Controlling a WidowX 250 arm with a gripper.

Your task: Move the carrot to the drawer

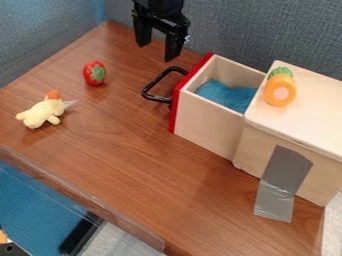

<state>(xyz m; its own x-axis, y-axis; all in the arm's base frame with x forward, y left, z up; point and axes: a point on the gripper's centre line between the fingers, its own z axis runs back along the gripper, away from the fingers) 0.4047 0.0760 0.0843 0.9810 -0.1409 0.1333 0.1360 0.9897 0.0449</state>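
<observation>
1. The carrot (280,90) is lying on the wooden top of the cabinet (310,107), well apart from the jaws, to their right and lower in the view. It is resting close to the edge beside the drawer, with its green end pointing away from the camera and its round, pinkish-centred end facing toward it.
2. The drawer (207,122) is standing pulled out of the cabinet, between the carrot and the jaws. Its red front (179,102) is facing left, below the jaws in the view, and a blue cloth (228,95) is lying inside.
3. The black handle (157,98) is sticking out from the red front, appearing just below the jaws.
4. The gripper (157,52) is hanging near the top of the view, its jaws standing apart with a gap between them.
5. Grey tape (284,170) is running down the cabinet's side onto the table (133,160), well below the jaws and to their right.
6. A red toy fruit (95,73) is lying left of the jaws and slightly lower, its green cap showing.
7. A pale yellow stuffed toy (43,111) with an orange tip is lying beyond the fruit, farther left and lower from the jaws.
</observation>
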